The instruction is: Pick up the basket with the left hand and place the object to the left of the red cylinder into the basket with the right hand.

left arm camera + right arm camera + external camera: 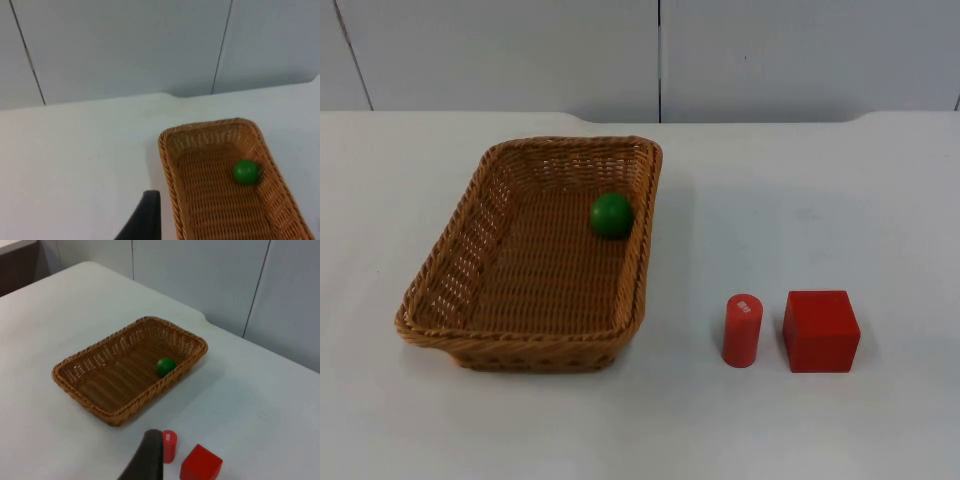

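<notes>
Basket (535,265) sits flat on the white desk (840,190), well left of the cylinder (742,330), with the green ball (611,215) already inside near its far right wall. You see no jaws in the top view, and each wrist view gives just one black fingertip, so I cannot tell how far either gripper's jaws are open; nothing is held. Your main risk is the basket: lift it tilted and the ball may roll or hop out. Next, the red cube (821,331) stands just right of the cylinder; mistaking sides would send the right arm there.
</notes>
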Action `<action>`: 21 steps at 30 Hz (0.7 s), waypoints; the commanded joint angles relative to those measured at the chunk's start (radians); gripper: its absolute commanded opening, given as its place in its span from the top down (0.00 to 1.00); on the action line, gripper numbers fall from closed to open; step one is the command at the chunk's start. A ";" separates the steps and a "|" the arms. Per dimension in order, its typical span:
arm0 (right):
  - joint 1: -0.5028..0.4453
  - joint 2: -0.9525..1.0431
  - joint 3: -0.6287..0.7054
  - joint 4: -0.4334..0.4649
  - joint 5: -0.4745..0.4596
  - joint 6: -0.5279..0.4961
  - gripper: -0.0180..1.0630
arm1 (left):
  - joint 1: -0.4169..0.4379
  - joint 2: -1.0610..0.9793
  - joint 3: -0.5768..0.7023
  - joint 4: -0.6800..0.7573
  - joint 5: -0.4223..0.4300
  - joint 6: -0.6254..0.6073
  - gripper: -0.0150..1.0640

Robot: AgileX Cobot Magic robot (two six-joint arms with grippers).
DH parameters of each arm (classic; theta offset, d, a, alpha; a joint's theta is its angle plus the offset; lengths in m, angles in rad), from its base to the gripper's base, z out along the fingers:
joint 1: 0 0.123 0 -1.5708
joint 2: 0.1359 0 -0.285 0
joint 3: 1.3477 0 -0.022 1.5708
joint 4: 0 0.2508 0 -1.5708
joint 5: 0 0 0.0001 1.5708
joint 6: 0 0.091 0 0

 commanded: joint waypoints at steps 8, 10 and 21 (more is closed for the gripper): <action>0.005 -0.182 0.109 0.005 0.030 0.004 0.20 | 0.003 -0.303 0.131 0.158 0.058 -0.159 0.12; 0.005 -0.203 0.123 0.005 0.038 0.004 0.20 | 0.003 -0.334 0.139 0.190 0.084 -0.188 0.12; 0.005 -0.346 0.202 0.031 0.082 0.004 0.20 | 0.003 -0.561 0.180 0.366 0.270 -0.299 0.12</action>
